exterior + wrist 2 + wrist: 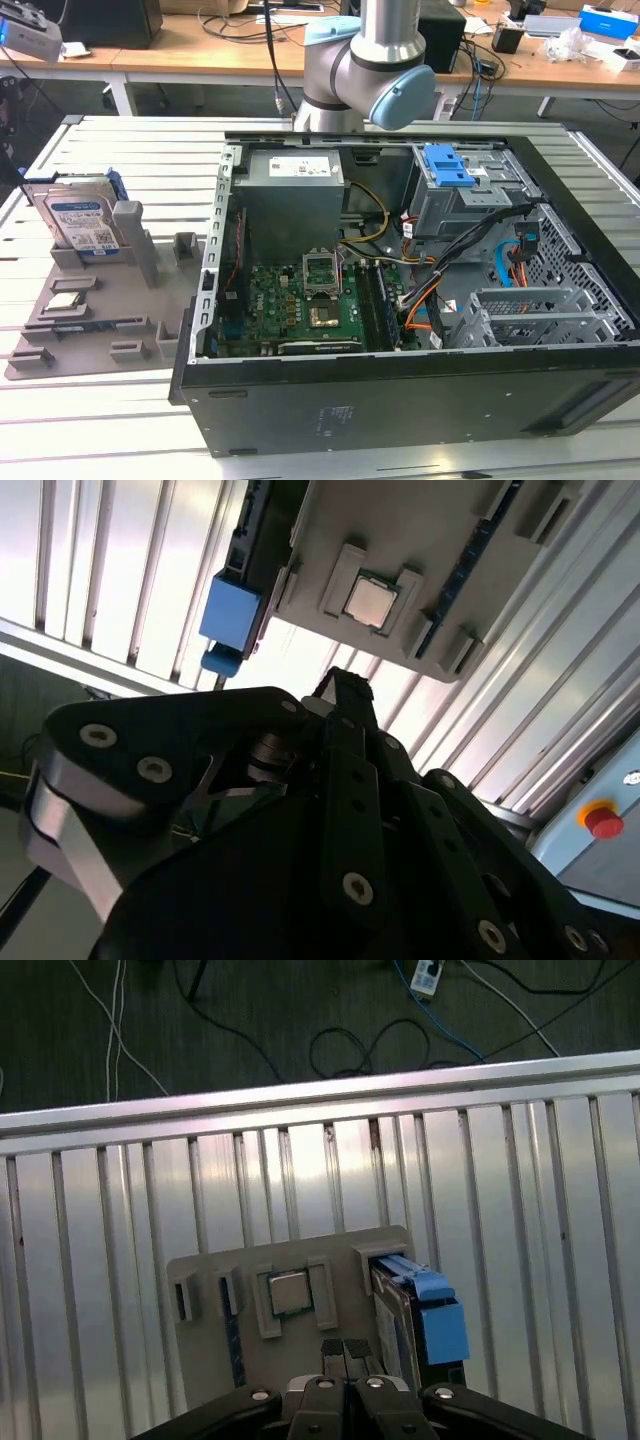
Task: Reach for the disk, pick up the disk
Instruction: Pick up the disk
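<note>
1. The arm [368, 62] stands behind the open computer case [400, 330] in the exterior view. Its grey and pale-blue joints are bent, and the frame edge cuts off its upper part.
2. In the first wrist view the gripper [345, 1349] points down at the slatted table [120, 1220]. Its two fingertips are pressed together with nothing between them.
3. In the second wrist view the gripper's black body [345, 687] covers much of the scene. In both wrist views the disk appears edge-on, so its label cannot be made out there.
4. The disk [85, 218] stands upright on its edge in a slot of the grey holder tray [100, 340], at the exterior view's left of the case. Its white-and-blue label faces the camera.
5. In the first wrist view the disk [402, 1322], with its blue rail, sits just to one side of the closed fingertips, apart from them. The tips hang high up to the side of the tray [300, 1250], away from the pocket holding the small processor chip [290, 1292].
6. In the second wrist view the disk [232, 615] and the chip [370, 598] lie beyond the fingertips, well apart from each other.
</note>
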Available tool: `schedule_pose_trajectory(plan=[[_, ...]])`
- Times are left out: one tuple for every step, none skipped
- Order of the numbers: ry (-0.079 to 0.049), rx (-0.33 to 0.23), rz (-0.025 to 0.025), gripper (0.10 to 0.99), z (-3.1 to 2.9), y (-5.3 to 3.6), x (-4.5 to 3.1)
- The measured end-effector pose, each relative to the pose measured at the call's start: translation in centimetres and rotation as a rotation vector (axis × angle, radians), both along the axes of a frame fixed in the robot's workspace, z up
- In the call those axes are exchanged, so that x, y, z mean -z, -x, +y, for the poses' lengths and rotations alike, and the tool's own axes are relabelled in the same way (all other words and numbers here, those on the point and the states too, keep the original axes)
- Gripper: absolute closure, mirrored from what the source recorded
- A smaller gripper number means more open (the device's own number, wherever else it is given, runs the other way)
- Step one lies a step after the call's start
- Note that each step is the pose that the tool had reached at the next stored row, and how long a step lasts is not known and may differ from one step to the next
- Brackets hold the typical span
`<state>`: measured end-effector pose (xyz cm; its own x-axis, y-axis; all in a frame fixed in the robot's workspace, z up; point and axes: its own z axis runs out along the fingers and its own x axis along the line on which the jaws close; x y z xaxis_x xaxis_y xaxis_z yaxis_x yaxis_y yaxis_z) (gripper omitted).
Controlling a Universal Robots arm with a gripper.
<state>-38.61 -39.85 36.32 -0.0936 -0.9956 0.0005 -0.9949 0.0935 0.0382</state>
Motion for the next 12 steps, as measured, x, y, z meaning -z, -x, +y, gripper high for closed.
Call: schedule_pose_trajectory(plan=[[0.000,-0.006,0.0000,0.980,0.00,0.00,0.00],[0.000,-0.012,0.0000,0.980,0.00,0.00,0.00],[0.000,-0.027,0.0000,0.980,0.00,0.00,0.00],[0.000,-0.032,0.0001,0.980,0.00,0.00,0.00],[0.000,-0.032,0.0000,0.980,0.00,0.00,0.00],[0.000,-0.032,0.0000,0.980,0.00,0.00,0.00],[0.000,-0.032,0.0000,0.980,0.00,0.00,0.00],[0.000,-0.032,0.0000,0.980,0.00,0.00,0.00],[0.000,-0.032,0.0001,0.980,0.00,0.00,0.00],[0.000,-0.032,0.0000,0.980,0.00,0.00,0.00],[0.000,-0.032,0.0000,0.980,0.00,0.00,0.00],[0.000,-0.032,0.0000,0.980,0.00,0.00,0.00]])
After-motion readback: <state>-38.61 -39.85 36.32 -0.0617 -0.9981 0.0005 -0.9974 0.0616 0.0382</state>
